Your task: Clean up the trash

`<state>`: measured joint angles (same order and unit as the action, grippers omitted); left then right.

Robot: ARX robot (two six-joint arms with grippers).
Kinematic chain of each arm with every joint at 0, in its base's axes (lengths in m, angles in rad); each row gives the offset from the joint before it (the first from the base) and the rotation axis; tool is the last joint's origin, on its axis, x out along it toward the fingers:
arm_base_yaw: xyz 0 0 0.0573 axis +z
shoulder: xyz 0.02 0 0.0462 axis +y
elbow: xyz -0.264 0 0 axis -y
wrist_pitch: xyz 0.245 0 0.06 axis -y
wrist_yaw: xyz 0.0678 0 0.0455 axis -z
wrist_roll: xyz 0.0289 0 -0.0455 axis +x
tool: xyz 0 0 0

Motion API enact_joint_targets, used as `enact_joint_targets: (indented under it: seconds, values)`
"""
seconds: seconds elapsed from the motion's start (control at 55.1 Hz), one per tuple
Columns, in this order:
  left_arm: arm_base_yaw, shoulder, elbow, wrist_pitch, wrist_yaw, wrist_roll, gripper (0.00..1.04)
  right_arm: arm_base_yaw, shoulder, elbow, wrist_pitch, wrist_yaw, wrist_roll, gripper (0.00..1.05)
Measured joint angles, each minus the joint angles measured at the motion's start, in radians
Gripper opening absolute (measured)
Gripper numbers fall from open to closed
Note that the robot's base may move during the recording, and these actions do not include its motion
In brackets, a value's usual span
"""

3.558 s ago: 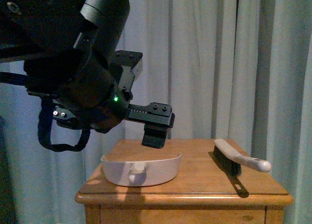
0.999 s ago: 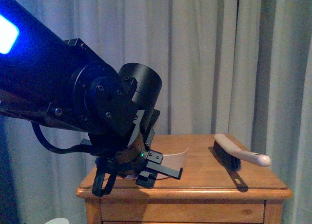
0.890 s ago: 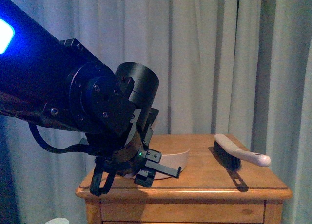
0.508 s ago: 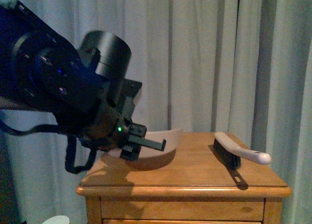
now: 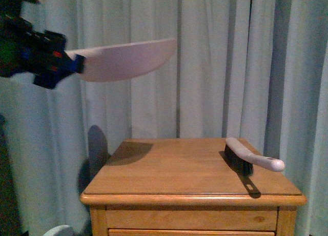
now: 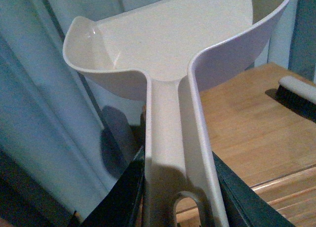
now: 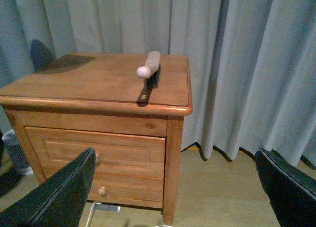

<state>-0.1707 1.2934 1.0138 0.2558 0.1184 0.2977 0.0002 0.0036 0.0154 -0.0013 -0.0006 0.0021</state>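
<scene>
My left gripper [image 5: 64, 65] is shut on the handle of a white dustpan [image 5: 125, 59] and holds it high in the air, above and left of the wooden nightstand [image 5: 169, 166]. In the left wrist view the dark fingers [image 6: 123, 197] clamp the handle on both sides, and the empty pan [image 6: 168, 44] faces the camera. My right gripper [image 7: 175, 197] is open and empty, low in front of the nightstand [image 7: 89, 84]; it does not show in the front view. No wad of tissue paper shows in any view.
A hand brush [image 5: 248, 159] with a white handle and black bristles lies on the right side of the nightstand top, also in the right wrist view [image 7: 150, 66]. Grey curtains [image 5: 215, 61] hang behind. A white ribbed object [image 7: 15, 148] stands on the floor beside the nightstand.
My left arm has lifted the dustpan off the nightstand top, up and to the left. The brush has not moved.
</scene>
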Motion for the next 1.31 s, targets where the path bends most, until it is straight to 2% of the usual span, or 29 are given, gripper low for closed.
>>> enact_joint_targets:
  seconds: [0.2,0.418,0.635,0.763,0.908,1.144,1.162,1.198,1.216,1.235,1.271,1.307]
  values:
    - [0.246,-0.352,-0.208,-0.032,0.26,0.01,0.29,0.0,0.0,0.0,0.0,0.0,0.0,0.97]
    - [0.37,-0.511,-0.297,-0.087,0.407,-0.006,0.29,0.0,0.0,0.0,0.0,0.0,0.0,0.97]
    - [0.407,-0.547,-0.331,-0.106,0.432,-0.016,0.29,0.0,0.0,0.0,0.0,0.0,0.0,0.97]
    - [0.404,-0.547,-0.334,-0.107,0.427,-0.029,0.29,0.0,0.0,0.0,0.0,0.0,0.0,0.97]
    - [0.382,-0.547,-0.337,-0.112,0.379,-0.045,0.29,0.0,0.0,0.0,0.0,0.0,0.0,0.97]
    - [0.38,-0.547,-0.34,-0.112,0.378,-0.06,0.29,0.0,0.0,0.0,0.0,0.0,0.0,0.97]
    - [0.38,-0.547,-0.34,-0.112,0.378,-0.06,0.29,0.001,0.001,0.0,-0.001,0.007,0.0,0.97]
    - [0.38,-0.547,-0.34,-0.112,0.378,-0.06,0.29,0.051,0.04,0.014,-0.032,0.165,0.016,0.97]
    - [0.38,-0.547,-0.34,-0.112,0.378,-0.06,0.29,0.08,0.091,0.029,-0.03,0.274,0.026,0.97]
    - [0.38,-0.547,-0.341,-0.112,0.378,-0.06,0.29,0.09,0.132,0.043,-0.025,0.324,0.034,0.97]
    - [0.38,-0.547,-0.341,-0.112,0.375,-0.06,0.29,0.093,0.221,0.079,-0.007,0.385,0.047,0.97]
    - [0.38,-0.547,-0.341,-0.112,0.376,-0.06,0.29,0.093,0.29,0.115,0.008,0.397,0.056,0.97]
